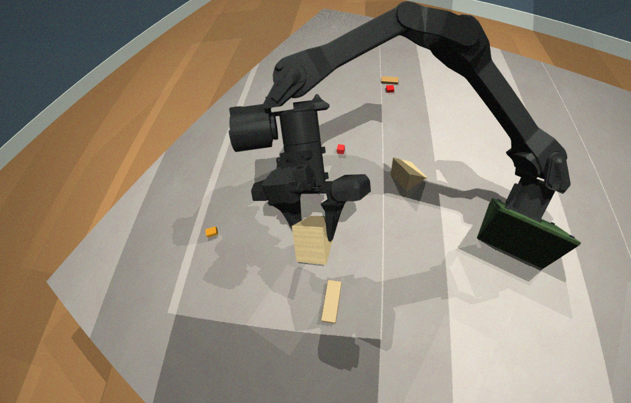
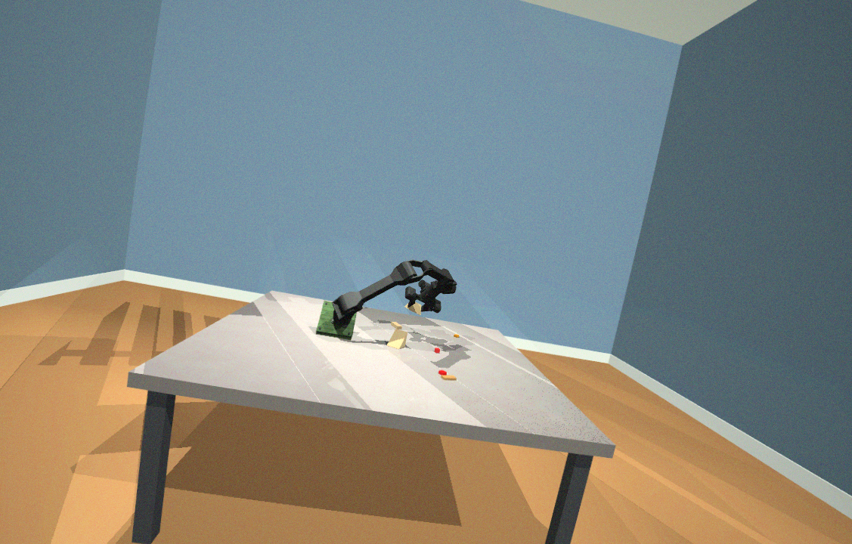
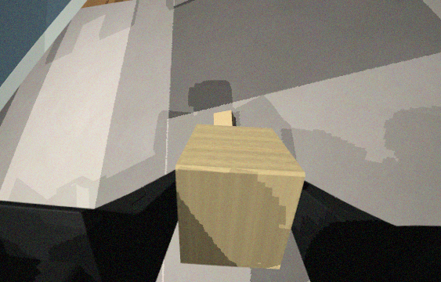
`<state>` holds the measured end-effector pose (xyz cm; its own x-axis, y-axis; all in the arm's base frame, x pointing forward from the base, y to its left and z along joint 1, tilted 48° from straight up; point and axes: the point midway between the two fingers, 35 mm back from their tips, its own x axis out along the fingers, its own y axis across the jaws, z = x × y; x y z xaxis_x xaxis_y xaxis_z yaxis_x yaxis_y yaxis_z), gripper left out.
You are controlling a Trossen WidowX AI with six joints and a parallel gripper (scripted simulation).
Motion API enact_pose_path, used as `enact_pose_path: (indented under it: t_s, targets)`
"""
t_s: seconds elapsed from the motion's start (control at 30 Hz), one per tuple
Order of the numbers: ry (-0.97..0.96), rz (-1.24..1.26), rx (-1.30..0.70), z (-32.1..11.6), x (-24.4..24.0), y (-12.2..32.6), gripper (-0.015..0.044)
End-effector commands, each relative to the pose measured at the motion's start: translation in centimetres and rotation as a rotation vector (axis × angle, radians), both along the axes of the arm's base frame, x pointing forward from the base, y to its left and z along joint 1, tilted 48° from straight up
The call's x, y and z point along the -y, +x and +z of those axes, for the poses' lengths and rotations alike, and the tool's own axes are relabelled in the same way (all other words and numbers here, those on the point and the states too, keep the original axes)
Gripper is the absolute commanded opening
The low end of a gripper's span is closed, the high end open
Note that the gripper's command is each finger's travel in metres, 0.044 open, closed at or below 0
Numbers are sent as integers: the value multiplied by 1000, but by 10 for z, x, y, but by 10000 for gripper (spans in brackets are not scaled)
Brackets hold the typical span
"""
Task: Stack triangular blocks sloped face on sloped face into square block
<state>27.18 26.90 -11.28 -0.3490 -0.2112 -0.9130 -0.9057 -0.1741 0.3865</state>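
Observation:
My gripper [image 1: 311, 231] [image 3: 233, 175] is shut on one triangular wooden block [image 1: 310, 249] [image 2: 414, 308] [image 3: 236, 213], with a finger on each side of it. The held block hangs above the table [image 1: 415, 350] [image 2: 246, 365], apart from everything below. The other triangular block [image 1: 406, 173] [image 2: 397, 339] rests on the table, between the gripper and the arm's base, apart from the held block. It is outside the wrist view. The underside of the held block is hidden in the wrist view.
A flat pale plank [image 1: 331, 301] [image 2: 396, 325] [image 3: 222, 118] lies near the held block. A small orange block [image 1: 211, 231] [image 2: 456, 335], a red cube [image 1: 340, 148] [image 2: 437, 350], another red piece [image 1: 389, 88] [image 2: 442, 372] and a tan strip [image 1: 389, 80] [image 2: 448, 377] lie on the table.

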Motion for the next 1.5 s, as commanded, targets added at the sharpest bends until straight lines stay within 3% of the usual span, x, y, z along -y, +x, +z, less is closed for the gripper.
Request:
enact_pose_path:
  t_s: [0.0,1.47]
  targets:
    - [-44,-67,25,-1,0,-1,0]
    - [-597,-1273,623,-7,-2,-10,0]
